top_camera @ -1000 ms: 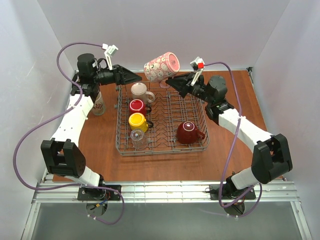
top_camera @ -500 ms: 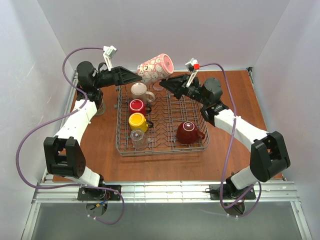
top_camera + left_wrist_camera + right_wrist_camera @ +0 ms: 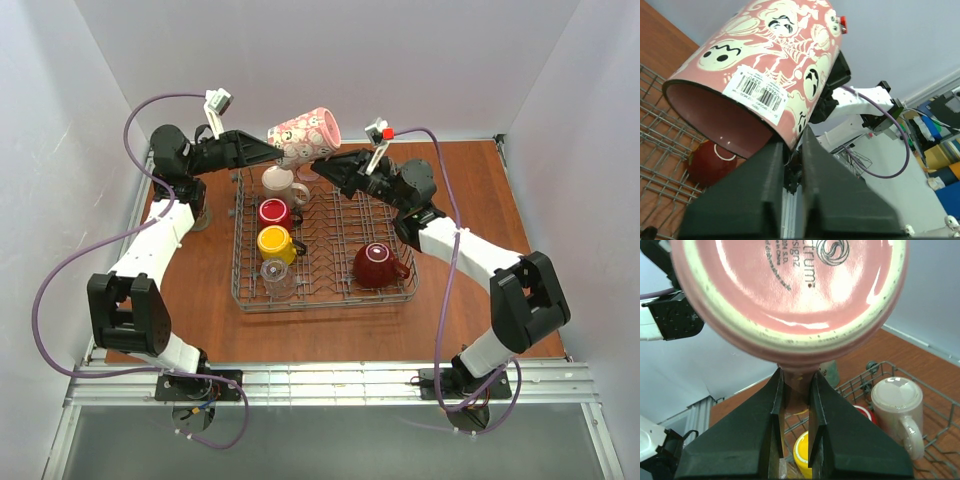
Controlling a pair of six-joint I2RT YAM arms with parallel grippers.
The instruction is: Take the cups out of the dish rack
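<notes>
A pink patterned cup (image 3: 303,134) hangs tilted in the air above the back of the dish rack (image 3: 325,297). My left gripper (image 3: 277,153) is shut on its rim wall; in the left wrist view the fingers (image 3: 772,165) pinch the cup (image 3: 765,60) at its mouth edge. My right gripper (image 3: 319,158) is shut on the cup's handle, seen under the pink base (image 3: 790,290) with the gripper (image 3: 796,387) around it. In the rack sit a cream cup (image 3: 278,183), a red one (image 3: 272,212), a yellow one (image 3: 274,241), a clear glass (image 3: 277,277) and a dark red cup (image 3: 378,263).
A beige cup (image 3: 202,215) stands on the brown table left of the rack, partly hidden by my left arm. The rack's upright tines (image 3: 340,225) rise below the held cup. White walls close the back and sides.
My left gripper has shut on the pink cup's rim. The right gripper and the cup have shifted a little leftward.
</notes>
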